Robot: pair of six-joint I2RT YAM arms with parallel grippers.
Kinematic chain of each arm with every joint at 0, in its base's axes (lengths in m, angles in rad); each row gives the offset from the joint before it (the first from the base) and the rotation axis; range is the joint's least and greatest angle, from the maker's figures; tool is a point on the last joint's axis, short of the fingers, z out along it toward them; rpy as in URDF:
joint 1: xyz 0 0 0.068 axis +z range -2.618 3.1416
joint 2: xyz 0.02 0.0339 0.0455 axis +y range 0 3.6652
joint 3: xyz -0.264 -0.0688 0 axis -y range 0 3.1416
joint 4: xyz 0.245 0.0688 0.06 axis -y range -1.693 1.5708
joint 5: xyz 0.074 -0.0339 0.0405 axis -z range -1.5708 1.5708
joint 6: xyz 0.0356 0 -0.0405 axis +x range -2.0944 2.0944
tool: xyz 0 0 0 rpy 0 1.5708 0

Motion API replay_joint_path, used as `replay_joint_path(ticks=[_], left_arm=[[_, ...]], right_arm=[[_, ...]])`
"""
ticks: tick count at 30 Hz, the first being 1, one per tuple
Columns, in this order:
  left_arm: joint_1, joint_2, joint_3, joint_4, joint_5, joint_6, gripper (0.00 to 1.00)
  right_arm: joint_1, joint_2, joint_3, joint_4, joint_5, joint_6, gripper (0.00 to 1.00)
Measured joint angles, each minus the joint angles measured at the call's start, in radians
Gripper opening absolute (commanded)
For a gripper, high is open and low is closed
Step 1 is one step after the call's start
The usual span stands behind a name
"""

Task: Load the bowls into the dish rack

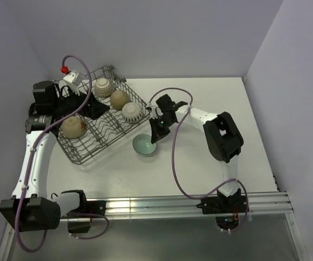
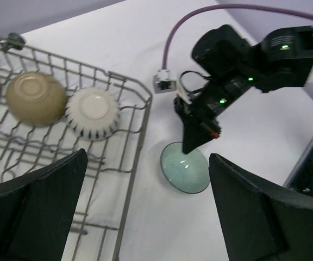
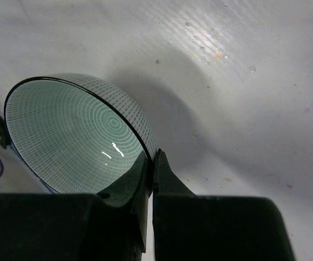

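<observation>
Right now the right gripper (image 3: 152, 160) has its jaws pressed together on the rim of the green bowl (image 3: 75, 136), one finger inside the bowl and one outside. That bowl is on the desk (image 1: 216, 109) side of things, just beside the right wall of the rack (image 1: 99, 138) and outside it. Whether its base sits flat on the desk I cannot tell.

The rack lies at the left of the desk, turned at an angle. Four bowls are in it. The striped bowl (image 1: 132, 111) and the tan bowl (image 1: 119, 99) sit side by side near the right wall, both showing their foot rings. The patterned bowl (image 1: 103, 86) is toward the far corner, and the brown bowl (image 1: 73, 126) is at the left end.

The left gripper (image 2: 148, 163) hangs over the rack with its jaws spread wide, holding nothing.
</observation>
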Motion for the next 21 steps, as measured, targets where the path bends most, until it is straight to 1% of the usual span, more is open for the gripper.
replay_joint_path(ticks=[5, 9, 13, 15, 18, 21], left_arm=[[0.001, 0.002, -0.022, 0.095, 0.11, -0.096, 1.0], [0.001, 0.02, -0.048, 0.209, 0.174, -0.241, 1.0], [0.002, 0.049, -0.106, 0.376, 0.23, -0.44, 0.98], [0.001, 0.061, -0.159, 0.492, 0.247, -0.565, 0.98], [-0.002, 0.067, -0.27, 0.687, 0.255, -0.768, 1.0], [-0.018, 0.069, -0.368, 0.871, 0.247, -0.947, 1.0]], right_arm=[[-0.042, -0.018, -0.019, 0.064, -0.138, 0.038, 0.0], [-0.119, -0.068, -0.02, 0.173, -0.286, 0.13, 0.0], [-0.192, -0.14, -0.02, 0.328, -0.404, 0.257, 0.0], [-0.213, -0.166, -0.014, 0.397, -0.451, 0.314, 0.0], [-0.228, -0.177, -0.006, 0.549, -0.525, 0.43, 0.0], [-0.238, -0.177, -0.013, 0.712, -0.576, 0.58, 0.0]])
